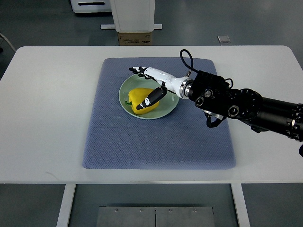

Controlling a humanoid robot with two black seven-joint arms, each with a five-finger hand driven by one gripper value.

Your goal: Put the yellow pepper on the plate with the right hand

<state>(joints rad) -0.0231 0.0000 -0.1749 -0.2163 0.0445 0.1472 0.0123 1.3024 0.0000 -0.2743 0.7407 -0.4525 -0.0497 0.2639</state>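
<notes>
The right hand (150, 85) is covering part of the yellow pepper (140, 100), so contact is remaining unclear. The pepper is hiding part of the plate (165, 109). The right arm (265, 111) is running off the right edge.

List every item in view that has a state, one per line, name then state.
yellow pepper: lying on the plate, under the right hand.
plate: on the blue mat, holding the pepper.
right hand: over the plate, fingers spread, thumb resting against the pepper; no closed grasp visible.
blue mat: flat on the white table.
left hand: not in view.
</notes>
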